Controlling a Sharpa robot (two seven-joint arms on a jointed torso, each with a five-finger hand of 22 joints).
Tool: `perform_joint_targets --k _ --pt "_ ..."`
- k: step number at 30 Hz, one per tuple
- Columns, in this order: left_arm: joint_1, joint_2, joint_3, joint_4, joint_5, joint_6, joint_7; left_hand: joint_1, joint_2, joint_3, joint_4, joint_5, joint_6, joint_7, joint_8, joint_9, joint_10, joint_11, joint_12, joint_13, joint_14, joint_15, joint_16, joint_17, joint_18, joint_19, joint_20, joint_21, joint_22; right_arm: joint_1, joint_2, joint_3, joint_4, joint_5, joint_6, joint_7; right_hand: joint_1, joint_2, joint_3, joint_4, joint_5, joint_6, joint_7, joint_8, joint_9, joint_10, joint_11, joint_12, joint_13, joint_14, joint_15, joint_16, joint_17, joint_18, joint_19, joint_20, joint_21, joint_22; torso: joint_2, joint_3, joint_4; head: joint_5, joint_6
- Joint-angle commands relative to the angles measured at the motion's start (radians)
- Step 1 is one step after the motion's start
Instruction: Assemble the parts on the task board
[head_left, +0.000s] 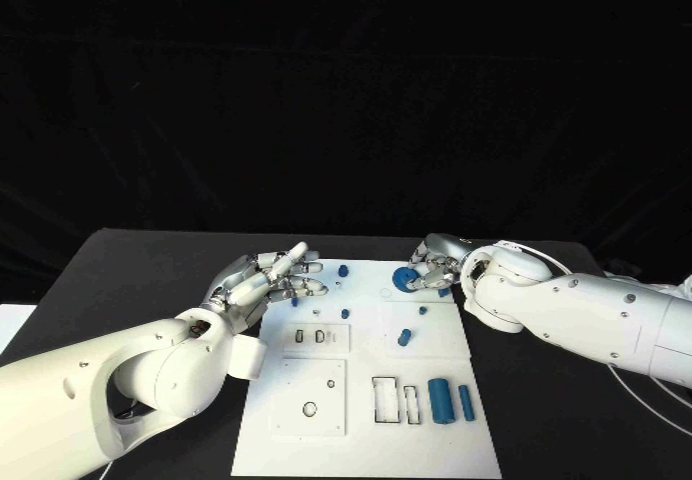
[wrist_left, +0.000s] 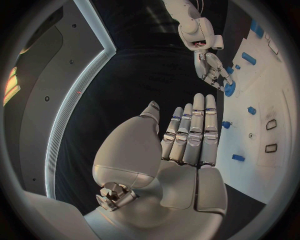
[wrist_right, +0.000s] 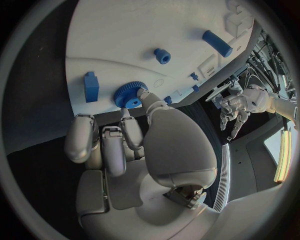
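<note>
The white task board (head_left: 361, 420) lies in the middle of the black table with several blue parts on it. A blue gear (head_left: 410, 279) sits at the board's far right corner. My right hand (head_left: 437, 262) is on it: the thumb tip (wrist_right: 144, 95) and a curled finger touch the rim of the gear (wrist_right: 130, 94). My left hand (head_left: 274, 278) hovers over the board's far left corner. Its fingers (wrist_left: 194, 130) are straight, side by side, and hold nothing. From the left wrist the right hand (wrist_left: 212, 70) stands over the gear (wrist_left: 230, 89).
Two blue cylinders (head_left: 440, 400) (head_left: 467, 402) lie at the board's near right, beside two empty rectangular slots. Small blue parts (head_left: 345, 270) (head_left: 405, 337) dot the far half. A blue block (wrist_right: 91, 86) and a spool (wrist_right: 162, 55) lie near the gear.
</note>
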Motion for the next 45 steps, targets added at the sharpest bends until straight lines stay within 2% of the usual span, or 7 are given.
perform_joint_targets --k 1,9,12,14,26,36,45 --pt "0.001 0.001 0.001 0.002 0.001 0.018 0.004 0.004 0.01 -0.006 -0.001 0.001 -0.005 0.011 -0.002 0.0 -0.004 0.004 -0.002 -0.001 -0.005 0.0 0.005 0.001 0.003 -0.004 0.003 -0.004 -0.001 -0.007 0.006 -0.004 -0.003 -0.041 0.038 -0.02 0.005 0.005 -0.005 -0.004 0.0 0.013 0.0 0.009 0.003 0.007 0.001 0.006 0.003 0.09 0.007 0.006 0.174 -0.016 0.005 -0.001 0.003 0.001 0.0 -0.0003 0.0006 0.0 -0.001" --pt "0.001 0.002 0.001 0.001 0.001 0.018 0.003 0.004 0.01 -0.006 -0.001 0.001 -0.005 0.011 -0.003 0.0 -0.004 0.004 -0.002 -0.001 -0.005 0.0 0.005 0.002 0.003 -0.004 0.003 -0.004 -0.001 -0.013 0.014 -0.005 0.003 -0.101 0.015 -0.042 0.002 0.005 -0.013 0.0 -0.013 0.037 -0.006 0.028 0.01 0.012 -0.004 0.017 0.018 0.09 0.004 0.007 0.176 -0.017 0.006 -0.002 0.007 0.009 0.0 -0.0006 0.0008 0.001 -0.002" --pt "0.001 0.001 0.001 0.002 0.001 0.019 0.002 0.005 0.011 -0.006 -0.002 0.001 -0.005 0.011 -0.003 0.0 -0.004 0.004 -0.002 -0.001 -0.006 0.0 0.005 0.003 0.003 -0.004 0.003 -0.003 -0.001 -0.015 0.016 -0.005 0.006 -0.127 -0.007 -0.056 0.029 0.021 0.005 -0.014 -0.092 0.064 -0.015 0.046 0.016 0.021 -0.012 0.03 0.032 0.091 -0.003 0.011 0.181 -0.019 0.013 -0.007 0.016 0.024 0.0 -0.0009 0.0001 -0.001 -0.002" --pt "0.001 0.001 0.001 0.002 0.001 0.019 0.002 0.005 0.011 -0.006 -0.002 0.001 -0.005 0.011 -0.003 0.0 -0.004 0.004 -0.002 -0.001 -0.006 0.0 0.005 0.003 0.003 -0.004 0.003 -0.003 -0.001 -0.016 0.016 -0.005 0.008 -0.142 -0.023 -0.064 0.034 0.026 0.013 -0.016 -0.108 0.076 -0.019 0.054 0.019 0.025 -0.015 0.034 0.038 0.091 -0.005 0.012 0.183 -0.02 0.015 -0.01 0.019 0.03 0.0 -0.0009 0.0001 0.0 -0.002" --pt "0.001 0.0 0.001 0.001 0.001 0.019 -0.001 0.005 0.011 -0.006 -0.002 0.001 -0.005 0.011 -0.003 0.0 -0.004 0.004 -0.003 -0.001 -0.006 0.0 0.006 0.003 0.003 -0.004 0.003 -0.003 -0.001 -0.019 0.013 -0.005 0.042 -0.18 -0.137 -0.046 0.037 0.037 0.04 -0.018 -0.079 0.11 -0.035 0.077 0.032 0.039 -0.029 0.05 0.057 0.093 -0.017 0.017 0.191 -0.025 0.027 -0.02 0.032 0.056 0.0 -0.0001 0.0018 0.002 -0.003" --pt "0.001 0.0 0.001 -0.003 0.001 0.02 -0.002 0.006 0.011 -0.006 -0.003 0.002 -0.006 0.012 -0.004 0.0 -0.005 0.004 -0.003 -0.001 -0.006 0.001 0.006 0.004 0.003 -0.004 0.003 -0.003 -0.002 -0.019 0.013 -0.004 0.096 -0.18 -0.174 -0.04 0.019 0.034 0.043 -0.009 -0.074 0.109 -0.035 0.076 0.033 0.038 -0.029 0.045 0.056 0.093 -0.018 0.017 0.19 -0.025 0.028 -0.022 0.034 0.059 0.0 0.0002 0.0011 0.008 -0.002" --pt "0.001 0.002 0.001 -0.01 0.001 0.021 -0.003 0.006 0.011 -0.006 -0.003 0.002 -0.006 0.012 -0.004 0.0 -0.005 0.004 -0.003 -0.001 -0.006 0.001 0.006 0.004 0.003 -0.004 0.003 -0.003 -0.002 -0.014 0.066 -0.003 0.115 -0.185 -0.183 -0.04 0.017 0.033 0.044 -0.008 -0.077 0.106 -0.034 0.074 0.033 0.037 -0.029 0.042 0.053 0.092 -0.018 0.016 0.188 -0.026 0.029 -0.022 0.035 0.062 0.0 -0.001 0.0034 0.009 -0.003"
